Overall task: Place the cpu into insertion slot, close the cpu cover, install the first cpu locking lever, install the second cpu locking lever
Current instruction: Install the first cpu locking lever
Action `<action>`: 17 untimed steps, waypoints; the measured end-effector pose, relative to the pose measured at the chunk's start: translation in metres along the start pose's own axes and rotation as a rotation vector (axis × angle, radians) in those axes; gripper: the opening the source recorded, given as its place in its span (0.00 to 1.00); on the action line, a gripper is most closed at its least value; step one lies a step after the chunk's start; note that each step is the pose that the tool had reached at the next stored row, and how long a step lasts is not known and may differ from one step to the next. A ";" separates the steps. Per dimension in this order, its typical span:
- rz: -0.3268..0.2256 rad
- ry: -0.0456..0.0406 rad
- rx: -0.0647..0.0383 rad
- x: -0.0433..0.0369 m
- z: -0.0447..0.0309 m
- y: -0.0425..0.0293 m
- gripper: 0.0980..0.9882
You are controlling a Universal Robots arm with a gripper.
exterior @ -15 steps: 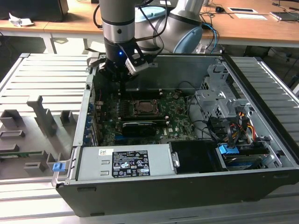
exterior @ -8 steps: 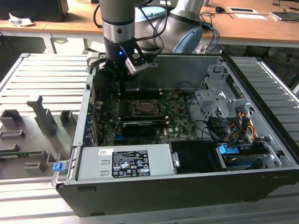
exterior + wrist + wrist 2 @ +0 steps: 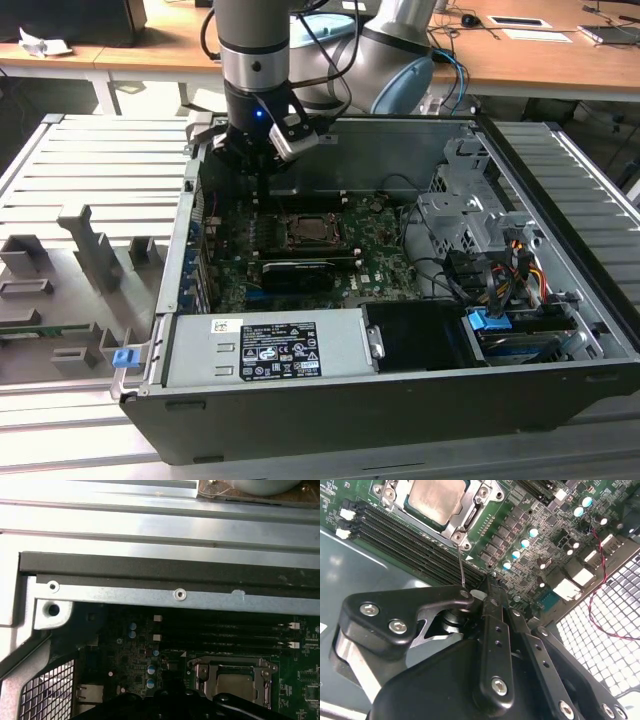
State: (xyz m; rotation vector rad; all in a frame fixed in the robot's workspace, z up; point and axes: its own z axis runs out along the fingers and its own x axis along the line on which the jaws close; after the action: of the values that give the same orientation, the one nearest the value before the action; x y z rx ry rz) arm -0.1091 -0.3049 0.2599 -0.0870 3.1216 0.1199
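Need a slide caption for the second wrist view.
Pincer at the tip of a thin wire lever, with the chip seated under its lowered metal cover.

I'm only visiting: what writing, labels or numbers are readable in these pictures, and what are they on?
No text is clear enough to quote.
White label on the grey power supply box: lines of print and symbols, too small to read.
Small white sticker beside that label: too small to read.
White lettering on the green motherboard, in the second wrist view: blurred, unreadable.
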 end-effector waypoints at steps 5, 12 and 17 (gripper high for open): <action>0.000 0.0000 0.000 -0.0007 0.0000 0.0000 0.01; 0.000 0.0001 0.000 -0.0030 0.0000 -0.0001 0.01; 0.000 0.0000 0.000 -0.0048 0.0001 -0.0002 0.01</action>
State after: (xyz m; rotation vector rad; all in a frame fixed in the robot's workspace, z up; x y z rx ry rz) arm -0.1043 -0.3048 0.2599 -0.0871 3.1216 0.1198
